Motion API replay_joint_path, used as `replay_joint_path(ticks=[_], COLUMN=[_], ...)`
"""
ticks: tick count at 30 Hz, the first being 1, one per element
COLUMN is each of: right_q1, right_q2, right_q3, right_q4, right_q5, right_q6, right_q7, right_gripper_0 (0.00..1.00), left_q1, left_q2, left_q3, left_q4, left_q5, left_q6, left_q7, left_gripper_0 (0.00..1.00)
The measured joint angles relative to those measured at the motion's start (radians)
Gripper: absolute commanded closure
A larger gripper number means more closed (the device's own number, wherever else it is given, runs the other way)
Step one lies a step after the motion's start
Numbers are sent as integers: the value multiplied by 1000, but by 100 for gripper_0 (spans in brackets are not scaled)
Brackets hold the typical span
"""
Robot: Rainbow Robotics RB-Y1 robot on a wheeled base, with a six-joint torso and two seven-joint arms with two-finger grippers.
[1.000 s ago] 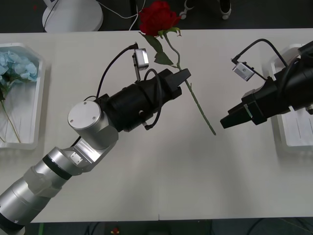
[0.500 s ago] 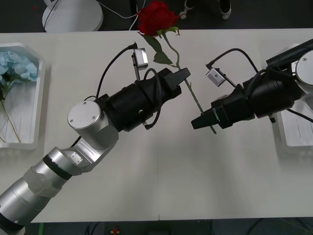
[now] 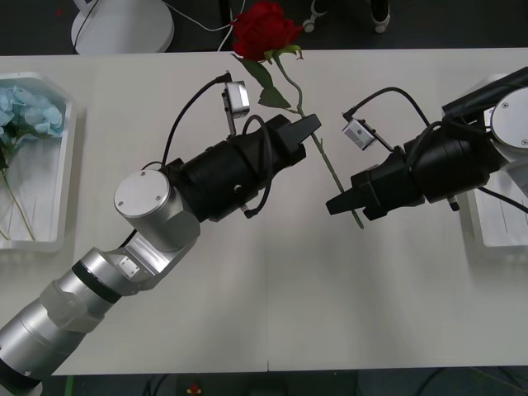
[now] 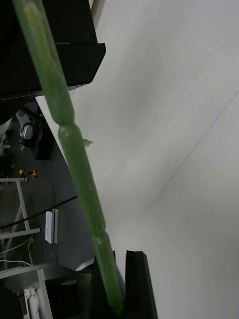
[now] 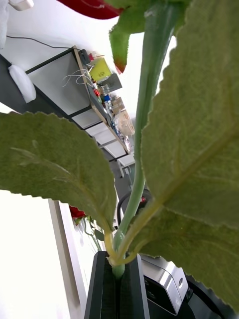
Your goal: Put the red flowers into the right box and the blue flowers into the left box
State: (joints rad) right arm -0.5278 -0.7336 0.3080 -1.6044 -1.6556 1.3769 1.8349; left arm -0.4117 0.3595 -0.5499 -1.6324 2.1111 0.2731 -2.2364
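Note:
A red flower (image 3: pixel 264 29), a deep-red rose, is held up over the table's far edge. Its long green stem (image 3: pixel 330 169) slants down toward the right. My left gripper (image 3: pixel 309 130) is shut on the stem just below the leaves (image 5: pixel 59 164), with the black fingers (image 5: pixel 102 289) pressed together. My right gripper (image 3: pixel 334 203) reaches across the stem's lower end (image 4: pixel 79 169), and its fingers (image 4: pixel 139 284) are closed beside the stem tip. Blue flowers (image 3: pixel 29 111) lie in the left box (image 3: pixel 64 173). The right box (image 3: pixel 487 235) sits behind my right arm.
A white round base (image 3: pixel 124 29) and cables lie beyond the table's far edge. Bare tabletop (image 3: pixel 330 305) stretches in front of both arms.
My right arm swung in from the right box to the lower end of the stem. The left arm and the rose stayed put.

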Motion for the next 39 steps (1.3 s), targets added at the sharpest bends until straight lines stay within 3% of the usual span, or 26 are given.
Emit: replay_joint_path(ticks=[8, 10, 13, 14, 15, 28, 36, 39], right_q1=[0, 0, 0, 0, 0, 0, 0, 0], right_q2=[0, 0, 0, 0, 0, 0, -10, -32], right_q3=[0, 0, 0, 0, 0, 0, 0, -1], right_q4=[-1, -1, -1, -1, -1, -1, -1, 6], right_q5=[0, 0, 0, 0, 0, 0, 24, 37], right_q6=[-5, -5, -6, -6, -6, -13, -22, -23], right_q7=[0, 0, 0, -1, -1, -23, -31, -48], right_gripper_0=[100, 100, 100, 100, 100, 100, 100, 100], left_q1=[0, 0, 0, 0, 0, 14, 107, 134], left_q2=[0, 0, 0, 0, 0, 46, 198, 274], left_q3=[0, 0, 0, 0, 0, 2, 68, 114], left_q4=[0, 0, 0, 0, 0, -60, -185, -203], left_q5=[0, 1, 8, 11, 12, 13, 4, -38], left_q6=[-6, -6, -6, -6, -6, -6, 13, 85], left_q7=[0, 0, 0, 0, 0, 0, 0, 0], left_gripper_0=[100, 93, 36, 12, 1, 0, 0, 0])
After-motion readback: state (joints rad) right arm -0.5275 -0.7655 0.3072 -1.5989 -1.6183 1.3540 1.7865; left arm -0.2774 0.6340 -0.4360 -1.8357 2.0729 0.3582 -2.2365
